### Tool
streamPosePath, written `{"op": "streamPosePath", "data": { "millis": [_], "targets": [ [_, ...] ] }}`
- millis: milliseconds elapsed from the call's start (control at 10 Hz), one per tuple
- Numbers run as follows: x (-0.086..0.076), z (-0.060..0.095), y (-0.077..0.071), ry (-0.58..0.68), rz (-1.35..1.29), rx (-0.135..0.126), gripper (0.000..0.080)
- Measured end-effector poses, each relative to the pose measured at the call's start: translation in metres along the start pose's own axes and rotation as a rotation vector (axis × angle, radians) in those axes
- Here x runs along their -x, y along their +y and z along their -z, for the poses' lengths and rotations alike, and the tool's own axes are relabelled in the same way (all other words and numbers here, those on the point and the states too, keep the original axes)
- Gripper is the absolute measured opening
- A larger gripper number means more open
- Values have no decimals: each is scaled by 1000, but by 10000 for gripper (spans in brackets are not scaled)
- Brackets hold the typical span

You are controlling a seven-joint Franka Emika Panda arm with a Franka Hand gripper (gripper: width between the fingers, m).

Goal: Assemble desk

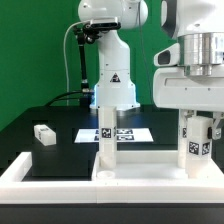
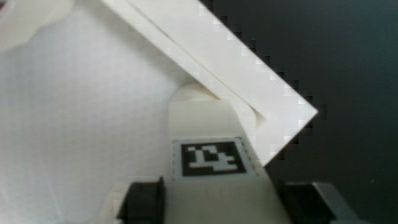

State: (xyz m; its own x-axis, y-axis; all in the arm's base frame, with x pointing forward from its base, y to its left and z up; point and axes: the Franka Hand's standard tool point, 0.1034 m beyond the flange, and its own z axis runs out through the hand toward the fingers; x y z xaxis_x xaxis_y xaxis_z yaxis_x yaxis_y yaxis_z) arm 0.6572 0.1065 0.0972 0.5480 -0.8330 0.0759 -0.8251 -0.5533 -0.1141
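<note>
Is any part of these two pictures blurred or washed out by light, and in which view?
Exterior view: the gripper close to the camera looks soft, and the white tabletop panel is bright with little detail. Wrist view: the tag on the leg block is fuzzy, and the panel's pale surface shows almost no texture.

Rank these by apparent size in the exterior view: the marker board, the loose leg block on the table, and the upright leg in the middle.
1. Upright leg
2. Marker board, similar, so unsure
3. Loose leg block, farther from the camera
</note>
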Motion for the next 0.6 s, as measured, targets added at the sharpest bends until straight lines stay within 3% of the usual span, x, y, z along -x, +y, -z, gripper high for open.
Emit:
{"op": "streamPosePath", "data": {
  "millis": [600],
  "targets": [
    [-4, -2, -6, -89, -876, -40, 298]
  ]
}}
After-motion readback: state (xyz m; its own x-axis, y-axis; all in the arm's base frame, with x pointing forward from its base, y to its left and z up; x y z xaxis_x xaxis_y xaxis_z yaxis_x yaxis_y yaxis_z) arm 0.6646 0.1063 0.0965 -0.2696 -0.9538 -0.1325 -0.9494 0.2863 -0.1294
